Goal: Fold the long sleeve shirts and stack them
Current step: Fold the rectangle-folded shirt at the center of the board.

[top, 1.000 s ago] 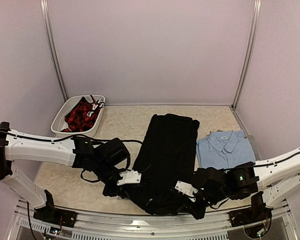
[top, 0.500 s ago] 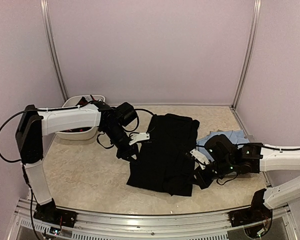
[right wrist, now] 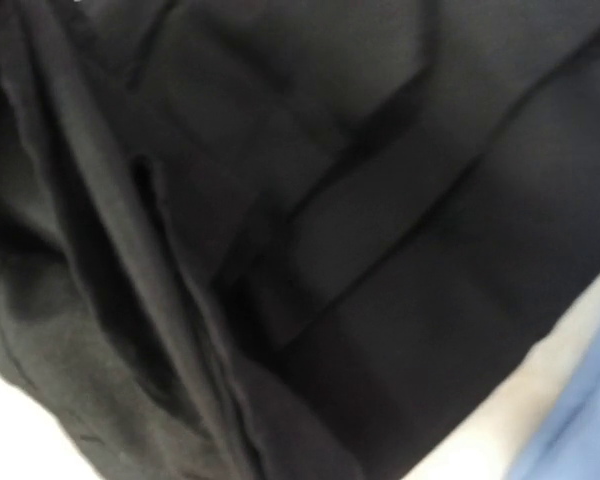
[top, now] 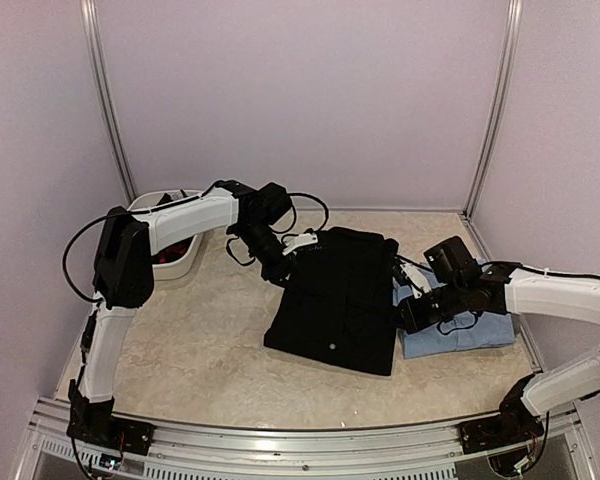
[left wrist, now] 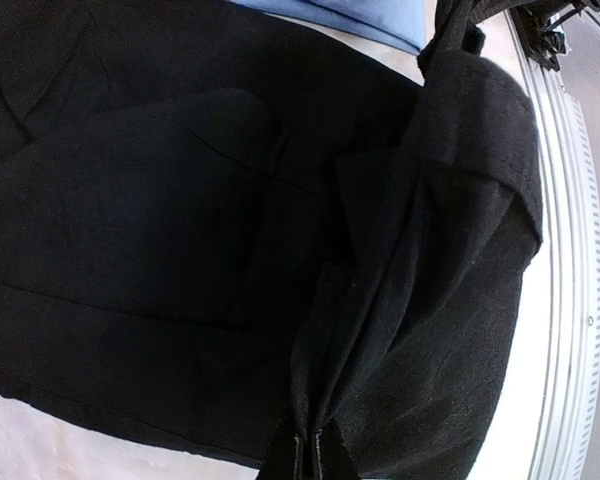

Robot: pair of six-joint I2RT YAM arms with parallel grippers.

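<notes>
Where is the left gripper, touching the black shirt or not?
Touching. The left wrist view shows the left gripper pinching a fold of the black shirt.

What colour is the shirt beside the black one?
The folded collared shirt is light blue; top view shows best.

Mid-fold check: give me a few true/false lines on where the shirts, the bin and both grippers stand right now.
1. The black button-front cloth shirt lies at the middle of the table. True.
2. The light blue collared shirt lies to the black one's left. False: it lies on its right, beside it, under the right arm.
3. The left gripper is shut on black cloth. True.
4. The right gripper hangs open. False: it is shut, pinching the black shirt's right edge.
5. The white plastic bin at the far left is empty. False: a red-and-black cloth lies in it.
</notes>
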